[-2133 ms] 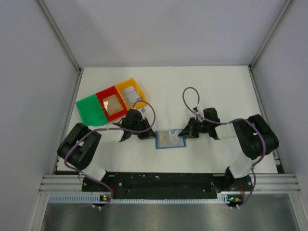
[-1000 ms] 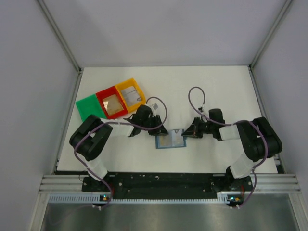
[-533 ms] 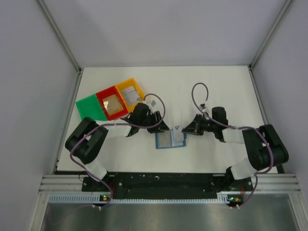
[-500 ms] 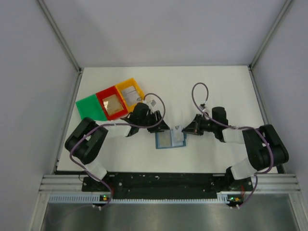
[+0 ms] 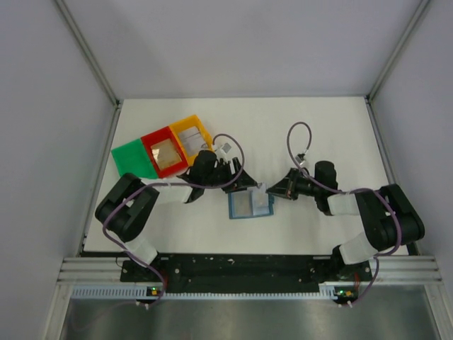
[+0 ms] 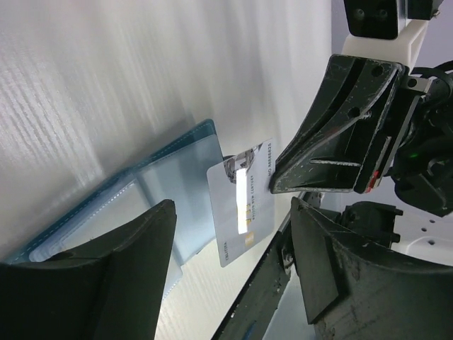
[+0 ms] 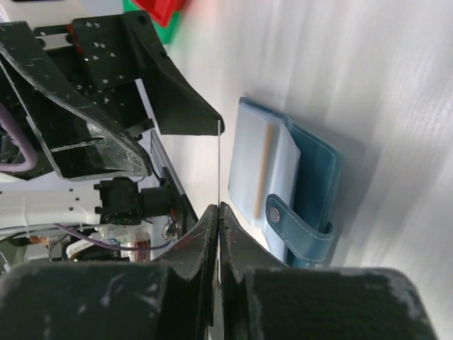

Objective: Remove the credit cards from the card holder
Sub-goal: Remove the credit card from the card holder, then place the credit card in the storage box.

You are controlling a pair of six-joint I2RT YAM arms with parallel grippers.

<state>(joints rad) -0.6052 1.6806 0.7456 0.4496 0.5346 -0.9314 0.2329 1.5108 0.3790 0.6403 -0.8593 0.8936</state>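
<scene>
The blue card holder [image 5: 250,206] lies open on the white table between the arms, its paler pockets [image 7: 258,170] up and its snap strap [image 7: 297,225] at one side. My right gripper [image 7: 219,212] is shut on the edge of a grey credit card [image 6: 242,200], which hangs just above the holder [image 6: 170,177], free of its pockets. In the right wrist view the card shows only as a thin edge. My left gripper [image 6: 233,269] stands open, one finger on each side of the card's free end, not touching it. From above, the two grippers, left [image 5: 244,183] and right [image 5: 271,190], face each other.
A green tray [image 5: 133,160], a red tray [image 5: 165,152] and a yellow tray [image 5: 192,136] sit in a row at the back left. The red and yellow ones each hold a card. White walls enclose the table on three sides.
My right gripper has drawn the card out of the holder and raised it. The left gripper has swung right to the card and opened its jaws.
</scene>
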